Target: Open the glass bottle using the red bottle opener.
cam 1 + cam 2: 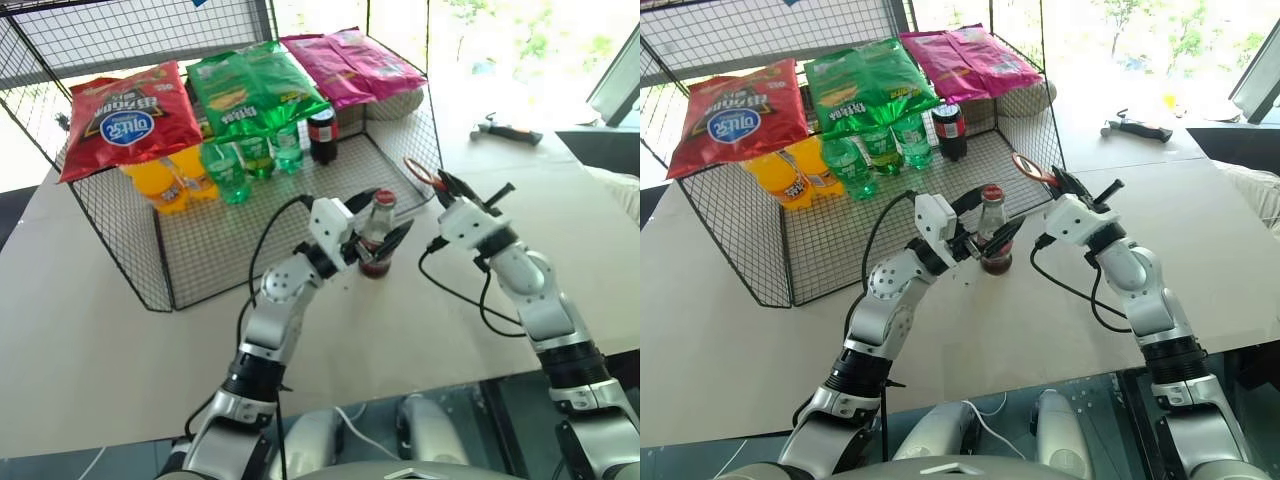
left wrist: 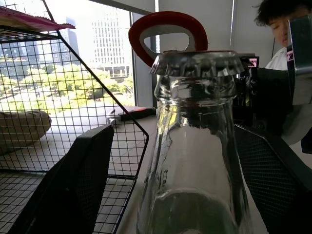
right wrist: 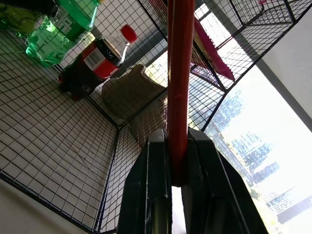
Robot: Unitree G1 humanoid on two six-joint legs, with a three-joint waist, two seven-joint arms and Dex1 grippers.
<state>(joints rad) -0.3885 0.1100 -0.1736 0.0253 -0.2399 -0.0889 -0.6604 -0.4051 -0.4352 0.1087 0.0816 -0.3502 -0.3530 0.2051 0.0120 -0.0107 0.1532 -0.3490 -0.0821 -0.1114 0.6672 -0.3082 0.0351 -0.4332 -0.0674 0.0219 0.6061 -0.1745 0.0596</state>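
A pale table point(image 1: 420, 330) under bright daylight; tall windows point(image 2: 97, 53) give onto city towers and trees; a dark floor point(image 1: 20, 215) at the side.

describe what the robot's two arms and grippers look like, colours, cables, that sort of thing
Both arms are built of rounded silver-grey metallic segments joined by black rings. Each wrist ends in a boxy white housing. The left gripper and right gripper each have two black fingers; the left fingers are broad with a fine textured face. A thin black cable loops loosely from each wrist back along its forearm. No markings are legible.
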